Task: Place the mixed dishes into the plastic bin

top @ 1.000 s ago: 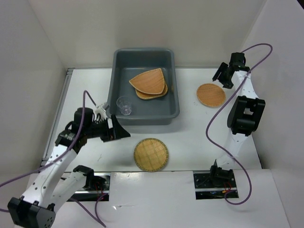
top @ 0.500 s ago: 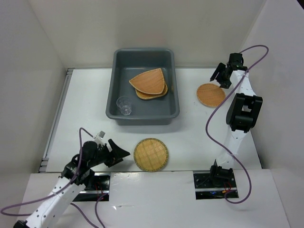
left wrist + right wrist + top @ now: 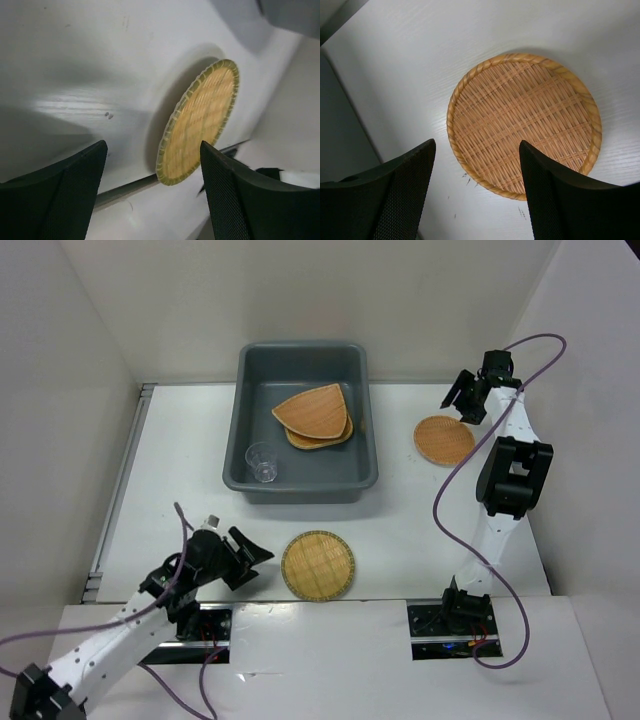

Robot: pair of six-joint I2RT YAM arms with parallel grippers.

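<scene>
since a second ago the left gripper has swung away from the near left corner of the plastic bin and down to the near edge of the table. it now sits just left of the green-rimmed round plate, fingers spread wide with nothing between them. that plate lies flat close to the near edge, about midway along it. the right gripper has barely shifted. it hangs over the far side of the second round plate, jaws wide apart and empty. this plate lies flat near the right edge, just right of the bin. the bin stands at the middle of the far edge. inside it, toward its right side, the fan-shaped plate lies on top of the rounded-square plate. the clear cup stands upright in the bin's near left corner.
</scene>
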